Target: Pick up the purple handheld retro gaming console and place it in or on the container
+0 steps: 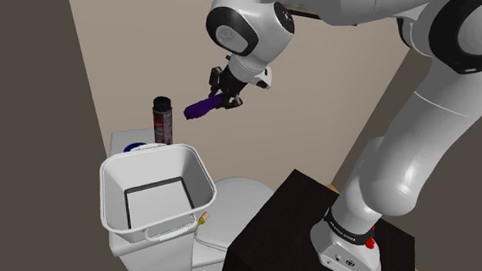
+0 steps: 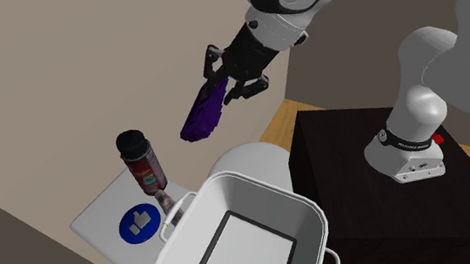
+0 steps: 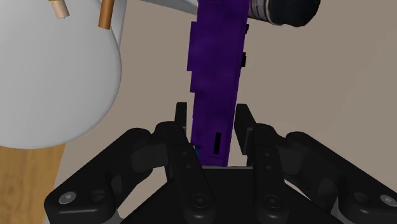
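Now, shoulder view: the claw (image 1: 220,97) clasps the purple console (image 1: 200,108) aloft, beyond and right of the white container (image 1: 114,196). Second exterior view: it hangs outside the container, so centre it over the opening before lowering. Wrist view: an end grip; move gently.

1. White toilet tank lid (image 2: 101,219) is basically the shelf here.
2. On it: a dark can (image 2: 143,164) standing upright, and a blue thumbs-up disc (image 2: 140,221) lying flat just beside it.
3. White bin (image 2: 176,261) resting on the lid.
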`<control>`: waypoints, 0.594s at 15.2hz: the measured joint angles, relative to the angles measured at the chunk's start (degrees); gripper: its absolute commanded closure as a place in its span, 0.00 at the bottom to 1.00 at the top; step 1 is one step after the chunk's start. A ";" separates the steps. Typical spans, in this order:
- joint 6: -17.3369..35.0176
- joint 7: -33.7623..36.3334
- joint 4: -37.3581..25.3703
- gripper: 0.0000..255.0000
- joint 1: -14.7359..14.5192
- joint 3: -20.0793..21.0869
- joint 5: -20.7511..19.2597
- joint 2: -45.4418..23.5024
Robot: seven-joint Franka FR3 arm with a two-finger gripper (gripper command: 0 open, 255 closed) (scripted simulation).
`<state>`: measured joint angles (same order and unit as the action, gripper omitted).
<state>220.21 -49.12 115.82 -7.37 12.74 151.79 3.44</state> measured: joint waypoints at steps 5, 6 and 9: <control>4.46 11.64 -0.67 1.00 -3.92 5.92 -4.78 -0.94; 5.79 13.74 -1.49 1.00 -4.80 7.07 -5.58 -1.50; 9.21 19.85 -3.24 1.00 -7.53 10.22 -7.97 -3.19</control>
<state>229.42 -29.27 112.58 -14.90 22.96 143.82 0.25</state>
